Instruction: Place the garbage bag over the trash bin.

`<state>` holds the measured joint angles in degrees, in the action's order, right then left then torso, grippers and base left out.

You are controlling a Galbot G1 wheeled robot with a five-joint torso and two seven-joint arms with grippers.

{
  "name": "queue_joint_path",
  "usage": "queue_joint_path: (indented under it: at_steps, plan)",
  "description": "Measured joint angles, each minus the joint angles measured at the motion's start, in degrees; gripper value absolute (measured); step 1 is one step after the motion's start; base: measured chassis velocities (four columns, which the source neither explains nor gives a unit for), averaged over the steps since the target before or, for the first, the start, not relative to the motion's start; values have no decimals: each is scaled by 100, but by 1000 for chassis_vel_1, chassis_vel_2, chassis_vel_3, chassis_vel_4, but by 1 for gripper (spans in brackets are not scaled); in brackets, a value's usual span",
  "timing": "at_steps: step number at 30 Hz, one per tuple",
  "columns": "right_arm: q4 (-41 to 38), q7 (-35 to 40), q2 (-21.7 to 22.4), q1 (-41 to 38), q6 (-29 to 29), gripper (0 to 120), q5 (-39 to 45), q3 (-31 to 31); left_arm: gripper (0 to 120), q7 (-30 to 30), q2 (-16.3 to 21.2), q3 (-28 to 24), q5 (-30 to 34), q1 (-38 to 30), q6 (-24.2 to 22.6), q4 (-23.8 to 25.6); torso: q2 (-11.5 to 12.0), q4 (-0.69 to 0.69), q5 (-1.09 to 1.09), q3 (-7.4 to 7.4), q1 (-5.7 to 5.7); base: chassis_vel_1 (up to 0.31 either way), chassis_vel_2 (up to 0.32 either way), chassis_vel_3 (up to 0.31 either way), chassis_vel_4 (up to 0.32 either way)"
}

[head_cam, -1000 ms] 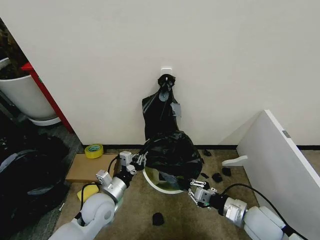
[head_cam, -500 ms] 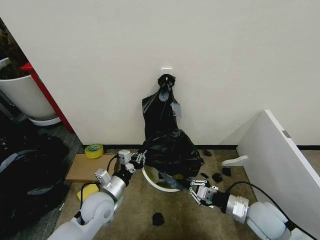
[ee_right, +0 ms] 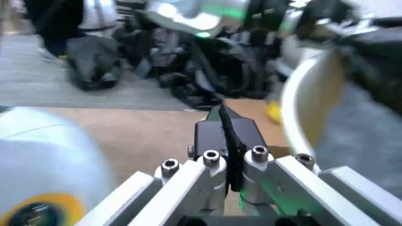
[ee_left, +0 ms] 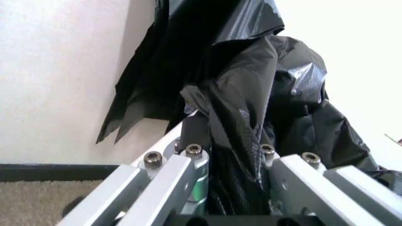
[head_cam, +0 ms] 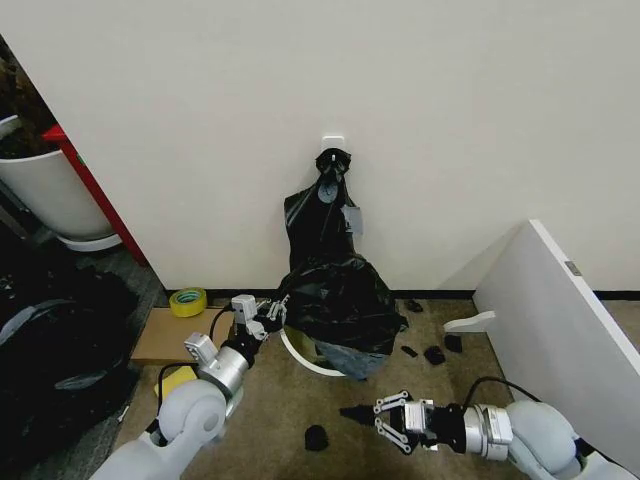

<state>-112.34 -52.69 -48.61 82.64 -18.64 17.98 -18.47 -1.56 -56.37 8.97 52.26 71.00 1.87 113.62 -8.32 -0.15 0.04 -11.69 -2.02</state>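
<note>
The trash bin [head_cam: 298,358] stands upright by the wall, and only an arc of its white rim shows. The glossy black garbage bag [head_cam: 340,300] is draped over its top and far side. At the bin's left rim, my left gripper [head_cam: 274,311] is shut on a fold of the bag [ee_left: 289,94], with the white rim [ee_left: 164,143] just behind its fingers. My right gripper [head_cam: 379,421] hovers high over the carpet in front of the bin, apart from it, shut on a thin scrap of black plastic [ee_right: 223,122]. The bin's rim [ee_right: 304,108] curves past it.
A knotted bunch of black plastic [head_cam: 325,205] with a grey tag hangs on the wall above the bin. A white board [head_cam: 560,320] leans at the right. Cardboard [head_cam: 170,335], a yellow tape roll [head_cam: 187,300], dark bags [head_cam: 50,350] and a white planter [head_cam: 45,195] sit left. Black scraps [head_cam: 316,437] dot the carpet.
My right gripper has drawn back from the bin's near rim toward me, taking a black scrap with it. The bag now hangs lower over the bin's opening. The left gripper shifted slightly left.
</note>
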Motion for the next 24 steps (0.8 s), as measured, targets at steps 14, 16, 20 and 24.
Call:
queue_joint_path:
  at_steps: [14, 16, 20, 24]
  plan:
    - [-709, 2357, 229, 119, 1000, 36, -179, 139, 5, 18, -27, -71, -74, -36, 10, -106, 0, 0, -1, 0, 0, 0, 0, 0, 0]
    - [-676, 2340, 229, 117, 1017, 41, -255, 152, 5, 21, -23, -72, -78, -33, 10, -106, 0, 0, -1, 0, 0, 0, 0, 0, 0]
    - [-561, 2142, 222, 89, 1045, 56, -400, 123, 5, 25, -12, -67, -85, -18, 13, -106, 0, 0, 0, 0, 0, 0, 0, 0, 0]
    - [-436, 1953, 215, 69, 946, 75, -569, 60, 5, 28, -11, -56, -89, -10, 19, -94, 0, 1, 0, 0, 0, 0, 0, 0, 0]
